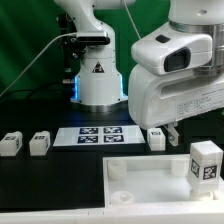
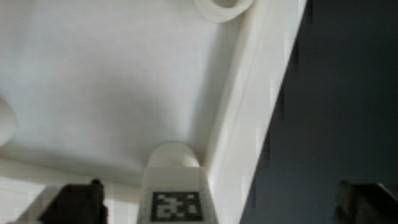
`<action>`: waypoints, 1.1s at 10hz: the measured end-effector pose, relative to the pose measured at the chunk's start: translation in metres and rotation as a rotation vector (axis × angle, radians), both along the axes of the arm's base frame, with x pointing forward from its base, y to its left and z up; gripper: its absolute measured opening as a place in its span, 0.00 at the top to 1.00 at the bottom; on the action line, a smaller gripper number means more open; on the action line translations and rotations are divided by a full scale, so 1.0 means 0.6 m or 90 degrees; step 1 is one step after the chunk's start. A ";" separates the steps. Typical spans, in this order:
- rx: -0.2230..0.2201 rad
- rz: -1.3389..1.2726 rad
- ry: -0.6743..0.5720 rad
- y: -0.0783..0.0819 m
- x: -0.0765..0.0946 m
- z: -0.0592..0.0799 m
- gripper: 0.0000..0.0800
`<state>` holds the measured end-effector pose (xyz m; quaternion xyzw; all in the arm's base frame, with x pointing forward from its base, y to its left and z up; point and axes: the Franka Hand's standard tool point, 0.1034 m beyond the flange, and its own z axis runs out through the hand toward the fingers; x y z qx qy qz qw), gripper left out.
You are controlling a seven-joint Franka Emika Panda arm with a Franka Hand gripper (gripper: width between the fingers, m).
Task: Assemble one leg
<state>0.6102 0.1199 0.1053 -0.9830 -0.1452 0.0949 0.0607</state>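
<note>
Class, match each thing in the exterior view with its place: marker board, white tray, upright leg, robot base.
1 marker board
2 white tray
3 upright leg
4 robot base

A at the tray's corner, exterior view's right
B at the back
C in the foreground
D flat on the table, mid-scene

Pairs: 1-D, 2-C, 3-A, 4-B

On inspection, my base (image 1: 98, 78) stands at the middle of the desk's far edge, my white wrist housing (image 1: 178, 80) hangs low toward the near corner on the exterior view's right, facing down, and my gripper (image 2: 222, 200) has its two dark fingertips (image 2: 71, 200) spread wide, clasping nothing.
</note>
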 end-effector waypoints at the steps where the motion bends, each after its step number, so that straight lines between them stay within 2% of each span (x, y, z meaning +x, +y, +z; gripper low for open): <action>1: 0.000 0.000 0.001 0.000 0.002 -0.003 0.19; 5: 0.003 -0.003 -0.008 -0.001 0.019 -0.007 0.19; 7: 0.004 -0.005 -0.006 -0.003 0.024 -0.017 0.19; 11: 0.007 -0.003 -0.015 0.007 0.045 -0.022 0.19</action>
